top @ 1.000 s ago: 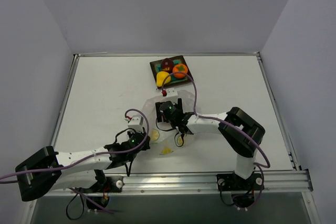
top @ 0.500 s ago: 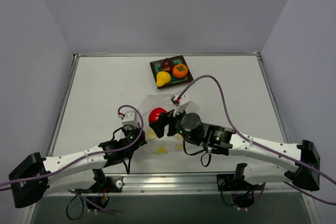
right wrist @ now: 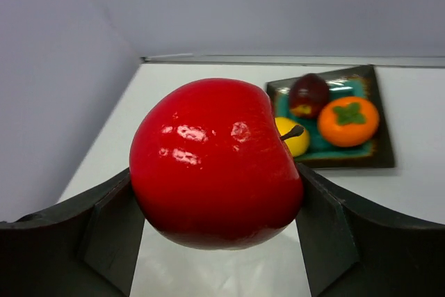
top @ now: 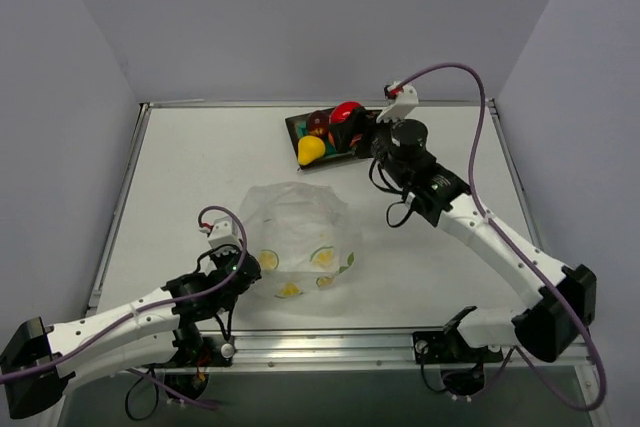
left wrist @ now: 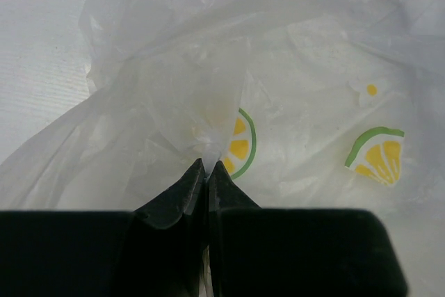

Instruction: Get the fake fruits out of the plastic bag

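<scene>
R gripper (right wrist: 215, 203) — red fruit (right wrist: 208, 158), now at plate (right wrist: 361, 161)

Right wrist view: yellow pear (right wrist: 297, 142) is half hidden behind red apple (right wrist: 215, 165); teal plate (right wrist: 348, 161) is covered at its 9 o'clock side. Top view: orange fruit (right wrist: 348, 120) is hidden under right gripper (top: 348, 119). Left wrist view: plastic bag (left wrist: 299, 67) is cut off at 12 and 3 o'clock.

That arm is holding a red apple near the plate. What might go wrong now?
The red apple is round and glossy, so it might slip from the right gripper. The plate already holds three fruits; the apple may roll off or knock one out. The left gripper pinches the thin plastic bag; a tug could tear it.
</scene>
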`<action>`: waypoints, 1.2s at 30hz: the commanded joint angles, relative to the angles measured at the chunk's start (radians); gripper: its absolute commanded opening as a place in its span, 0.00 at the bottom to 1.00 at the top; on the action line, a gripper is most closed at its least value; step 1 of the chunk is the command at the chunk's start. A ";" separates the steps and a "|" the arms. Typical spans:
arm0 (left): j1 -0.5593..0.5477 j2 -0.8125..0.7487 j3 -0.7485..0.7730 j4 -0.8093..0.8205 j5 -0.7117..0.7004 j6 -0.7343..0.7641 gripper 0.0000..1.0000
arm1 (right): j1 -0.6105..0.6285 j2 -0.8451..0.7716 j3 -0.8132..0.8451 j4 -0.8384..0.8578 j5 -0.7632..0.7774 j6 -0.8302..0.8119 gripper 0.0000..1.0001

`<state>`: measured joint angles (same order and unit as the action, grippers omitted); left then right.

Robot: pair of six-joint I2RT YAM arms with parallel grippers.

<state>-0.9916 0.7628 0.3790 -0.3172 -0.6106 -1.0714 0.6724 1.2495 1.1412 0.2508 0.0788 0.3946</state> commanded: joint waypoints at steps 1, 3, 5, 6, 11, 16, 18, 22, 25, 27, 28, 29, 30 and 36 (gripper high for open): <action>0.007 -0.008 0.014 -0.068 -0.026 -0.013 0.02 | -0.105 0.152 0.047 0.002 0.010 -0.034 0.35; 0.007 -0.032 0.017 -0.094 -0.043 -0.002 0.02 | -0.152 0.249 0.063 0.008 0.024 -0.049 0.36; 0.007 -0.060 0.017 -0.112 -0.055 0.007 0.02 | -0.178 0.345 0.092 0.013 0.007 -0.051 0.36; 0.007 -0.094 0.015 -0.112 -0.066 0.016 0.02 | -0.195 0.376 0.100 0.024 -0.020 -0.050 0.36; 0.014 -0.149 0.009 -0.117 -0.077 0.037 0.04 | -0.217 0.557 0.167 0.065 -0.051 -0.048 0.36; 0.018 -0.099 0.038 -0.141 -0.087 0.056 0.04 | -0.244 0.685 0.232 0.068 -0.063 -0.048 0.36; 0.019 -0.076 0.052 -0.129 -0.087 0.070 0.04 | -0.249 0.709 0.248 0.068 -0.068 -0.049 0.36; 0.019 -0.040 0.047 -0.065 -0.063 0.094 0.04 | -0.264 0.777 0.275 0.070 -0.068 -0.051 0.36; 0.019 0.006 0.049 -0.022 -0.049 0.110 0.04 | -0.277 0.824 0.311 0.058 -0.096 -0.053 0.37; 0.019 0.021 0.057 -0.014 -0.041 0.114 0.04 | -0.280 0.838 0.325 0.058 -0.097 -0.053 0.37; 0.019 0.030 0.057 -0.010 -0.040 0.119 0.04 | -0.280 0.849 0.330 0.059 -0.100 -0.053 0.37; 0.019 0.032 0.057 0.001 -0.035 0.122 0.04 | -0.280 0.855 0.337 0.061 -0.103 -0.053 0.37; 0.021 0.033 0.055 0.007 -0.032 0.125 0.04 | -0.280 0.861 0.342 0.064 -0.106 -0.051 0.37; 0.019 0.047 0.047 0.038 -0.014 0.134 0.04 | -0.277 0.903 0.382 0.080 -0.109 -0.049 0.42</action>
<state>-0.9794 0.8021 0.3805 -0.3096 -0.6254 -0.9558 0.3923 2.1418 1.4830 0.3069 -0.0170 0.3557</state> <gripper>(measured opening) 0.039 0.693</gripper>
